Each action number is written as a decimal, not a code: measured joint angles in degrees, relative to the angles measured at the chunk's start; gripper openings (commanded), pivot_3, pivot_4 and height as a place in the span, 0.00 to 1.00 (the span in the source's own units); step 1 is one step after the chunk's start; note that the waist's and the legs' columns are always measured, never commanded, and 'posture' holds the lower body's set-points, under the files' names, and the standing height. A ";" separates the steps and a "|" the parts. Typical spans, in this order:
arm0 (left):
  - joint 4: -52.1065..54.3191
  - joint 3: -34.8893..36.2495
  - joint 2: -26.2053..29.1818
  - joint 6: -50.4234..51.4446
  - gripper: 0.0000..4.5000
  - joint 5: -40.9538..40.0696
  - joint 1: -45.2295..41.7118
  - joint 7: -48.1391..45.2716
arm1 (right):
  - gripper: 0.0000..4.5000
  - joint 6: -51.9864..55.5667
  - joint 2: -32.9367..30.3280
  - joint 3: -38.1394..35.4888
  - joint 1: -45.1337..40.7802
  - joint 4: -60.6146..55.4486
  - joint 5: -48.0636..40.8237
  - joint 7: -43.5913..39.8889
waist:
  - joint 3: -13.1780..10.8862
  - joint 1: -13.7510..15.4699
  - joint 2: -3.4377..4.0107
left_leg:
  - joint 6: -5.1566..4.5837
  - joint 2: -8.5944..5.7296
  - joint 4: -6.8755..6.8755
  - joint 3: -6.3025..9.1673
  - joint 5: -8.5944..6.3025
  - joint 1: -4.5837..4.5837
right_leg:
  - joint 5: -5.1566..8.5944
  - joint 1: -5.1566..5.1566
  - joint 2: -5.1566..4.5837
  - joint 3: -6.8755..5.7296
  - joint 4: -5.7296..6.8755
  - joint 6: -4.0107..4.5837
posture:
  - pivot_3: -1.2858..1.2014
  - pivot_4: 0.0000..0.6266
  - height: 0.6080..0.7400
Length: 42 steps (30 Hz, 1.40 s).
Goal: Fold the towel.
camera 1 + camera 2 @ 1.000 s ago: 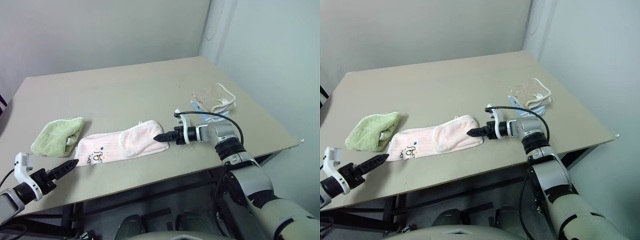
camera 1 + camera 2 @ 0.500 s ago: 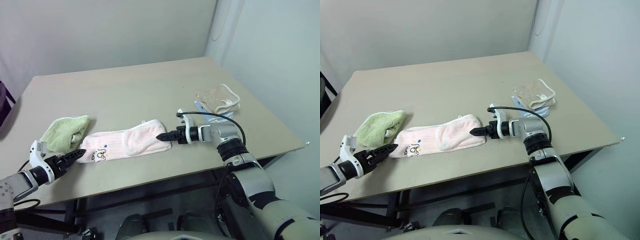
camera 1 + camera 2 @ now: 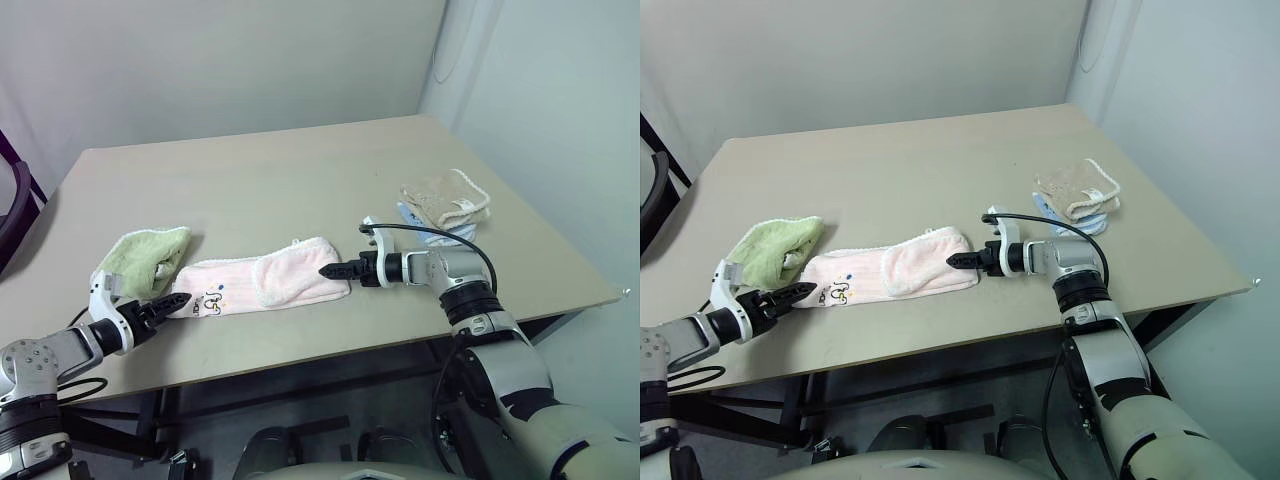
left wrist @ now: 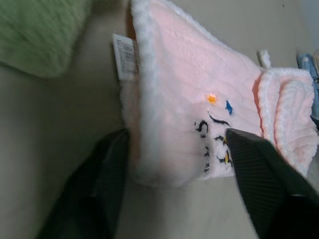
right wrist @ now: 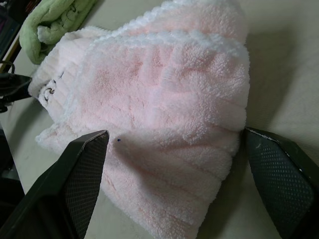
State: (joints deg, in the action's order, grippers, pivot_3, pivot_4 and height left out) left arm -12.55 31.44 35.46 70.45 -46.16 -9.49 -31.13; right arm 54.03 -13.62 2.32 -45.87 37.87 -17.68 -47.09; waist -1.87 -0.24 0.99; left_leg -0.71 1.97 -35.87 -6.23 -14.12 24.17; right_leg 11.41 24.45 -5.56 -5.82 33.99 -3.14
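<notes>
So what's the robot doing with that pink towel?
It is getting ready to fold the pink towel, which lies stretched out on the table. The left claw is at the end with the little printed picture, its fingers on either side of that corner. The right claw is open at the other end, where a flap is already turned over. A green towel and a small stack of towels lie nearby.

Left gripper (image 3: pixel 800 293) reaches in low from the left, jaws parted, fingers (image 4: pixel 107 174) spread. Right gripper (image 3: pixel 334 270) points left from an outstretched arm, jaws wide apart.
</notes>
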 measured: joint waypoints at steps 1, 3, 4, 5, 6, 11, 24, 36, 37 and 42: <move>-0.22 -0.26 -0.21 0.00 0.40 -0.02 -0.07 -0.17 | 1.00 0.11 0.00 -0.17 0.02 -0.01 -0.16 0.08 | 0.00 -0.03 0.00 | 0.00 0.00 -0.04 0.00 0.00 0.00 | 0.00 0.00 0.00 -0.04 0.00 0.00 | 0.52 0.00 1.00; -0.66 -0.36 -0.89 0.09 0.25 -0.19 -0.37 -0.34 | 1.00 0.11 0.01 -0.31 0.02 0.00 -0.46 0.28 | -0.02 -0.20 -0.03 | 0.00 0.00 -0.11 0.01 0.00 0.02 | -0.01 0.00 -0.01 -0.07 0.01 0.01 | 0.52 0.00 1.00; -0.71 -0.38 -1.01 0.10 0.16 -0.37 -0.40 -0.48 | 1.00 0.07 0.01 -0.31 0.02 -0.01 -0.56 0.35 | -0.03 -0.31 -0.07 | 0.00 0.00 -0.15 0.02 0.00 0.02 | -0.02 0.00 -0.01 -0.08 0.01 0.03 | 0.52 0.00 1.00; -0.70 -0.36 -1.01 0.08 0.09 -0.62 -0.40 -0.74 | 1.00 0.02 0.01 -0.32 0.02 0.00 -0.59 0.39 | -0.03 -0.38 -0.10 | 0.00 0.00 -0.19 0.03 0.01 0.02 | -0.04 0.00 -0.01 -0.09 0.01 0.07 | 0.52 0.00 1.00; -0.70 -0.35 -0.99 0.06 0.01 -0.67 -0.39 -1.04 | 1.00 0.00 0.01 -0.32 0.01 0.00 -0.60 0.40 | -0.03 -0.41 -0.11 | 0.00 -0.01 -0.25 0.03 0.01 0.01 | -0.04 0.00 -0.01 -0.10 0.01 0.07 | 0.52 0.00 1.00; -0.46 1.08 -0.80 -0.11 0.01 -1.10 -0.08 -1.79 | 1.00 -0.98 -0.02 -0.23 0.00 0.21 -0.58 0.55 | -0.04 -0.53 -0.25 | 0.00 -0.01 -0.36 0.02 0.01 0.01 | -0.04 0.04 -0.02 -0.10 0.01 0.06 | 0.52 0.00 1.00; 15.88 -2.57 3.83 3.65 0.01 -7.94 -1.89 -6.37 | 1.00 -3.49 -7.92 0.26 5.30 -6.26 -1.91 -6.32 | -0.23 -0.48 -0.40 | 0.01 -0.05 -0.37 0.00 0.04 0.24 | 0.20 0.18 -0.01 -0.10 0.05 -0.22 | 0.52 0.00 1.00; 7.46 -29.33 -0.57 -3.31 0.01 -0.33 -26.95 -18.58 | 1.00 -3.14 -10.43 -3.00 9.85 -14.29 -5.14 -6.25 | -0.38 -0.78 -0.61 | -0.21 -0.12 -0.46 0.07 0.43 0.20 | 0.30 0.10 0.43 -0.02 0.22 -0.51 | 0.52 0.00 1.00; 4.94 -32.05 -2.11 -4.55 0.01 1.35 -29.27 -19.98 | 1.00 -3.13 -10.55 -3.90 10.56 -14.73 -5.15 -5.14 | -0.38 -0.65 -0.61 | -0.21 -0.12 -0.51 0.08 0.44 0.18 | 0.31 0.06 0.46 -0.02 0.23 -0.51 | 0.52 0.00 1.00; -4.53 -42.68 -8.35 -9.81 0.01 8.47 -32.83 -25.43 | 1.00 -2.07 -10.04 -6.09 13.04 -16.54 -5.69 -0.50 | -0.43 -0.74 -0.63 | -0.25 -0.08 -0.73 0.12 0.42 0.21 | 0.31 0.02 0.47 0.00 0.26 -0.51 | 0.52 0.00 1.00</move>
State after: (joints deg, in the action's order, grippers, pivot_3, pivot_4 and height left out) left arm -17.08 -11.24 27.11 60.65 -37.68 -42.32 -56.57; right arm 51.96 -23.66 -3.77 -32.82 21.33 -23.37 -47.59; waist -2.30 -0.98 0.36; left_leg -0.96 1.89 -36.60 -6.12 -13.69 24.39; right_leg 11.71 24.47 -5.09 -5.82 34.24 -3.65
